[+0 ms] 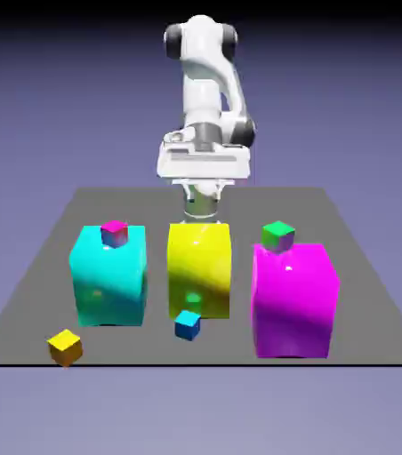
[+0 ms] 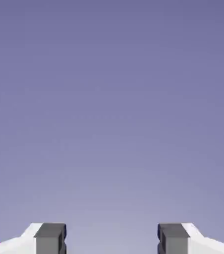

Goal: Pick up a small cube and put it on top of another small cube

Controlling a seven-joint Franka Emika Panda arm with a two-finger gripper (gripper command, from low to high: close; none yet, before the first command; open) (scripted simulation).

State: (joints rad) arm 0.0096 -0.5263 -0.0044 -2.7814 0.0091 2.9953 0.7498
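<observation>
The hand (image 2: pixel 112 240) is spread wide with nothing between its fingers (image 2: pixel 50 238), pointing out at plain backdrop, and it hangs just behind the yellow block (image 1: pixel 199 269). Off that block, the blue cube (image 1: pixel 187 324) lies on the bench (image 1: pixel 373 302) just in front and the orange cube (image 1: pixel 65 347) further toward the exterior view's left. The pink cube (image 1: pixel 114 233) tops the cyan block (image 1: pixel 108 275), the green cube (image 1: pixel 277 235) the magenta block (image 1: pixel 294 299); no writing shows.

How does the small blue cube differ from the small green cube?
The small blue cube sits on the table in front of the big yellow block; the small green cube rests on top of the big magenta block, so it sits higher. They differ in colour. Both look similar in size.
</observation>
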